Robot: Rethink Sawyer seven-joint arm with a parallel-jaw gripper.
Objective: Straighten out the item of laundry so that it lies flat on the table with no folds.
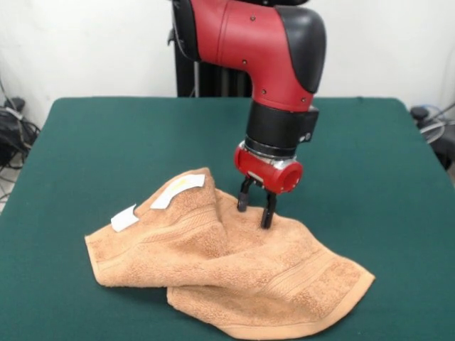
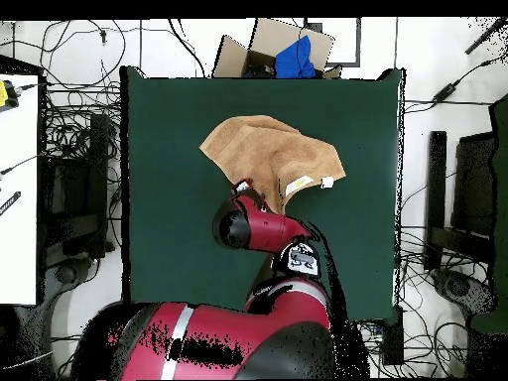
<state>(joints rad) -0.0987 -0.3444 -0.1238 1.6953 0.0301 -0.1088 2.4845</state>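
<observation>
The orange-tan towel (image 1: 234, 266) lies crumpled on the green table (image 1: 106, 142), folded over itself. Its left part is doubled, with two white label tags (image 1: 178, 190) turned up. My gripper (image 1: 256, 206) points down at the towel's far middle edge. Its two black fingers (image 1: 269, 212) stand apart, open, with the tips at the cloth where it bunches into a ridge. In the overhead view the towel (image 2: 263, 149) lies in the upper middle of the table (image 2: 169, 198), and the gripper (image 2: 243, 187) is at the towel's lower edge, partly hidden by the arm.
The robot's black pedestal (image 1: 206, 78) stands at the far table edge. In the overhead view a cardboard box (image 2: 283, 50) holding something blue sits just beyond the table's top edge. Cables and equipment lie on the floor all around the table.
</observation>
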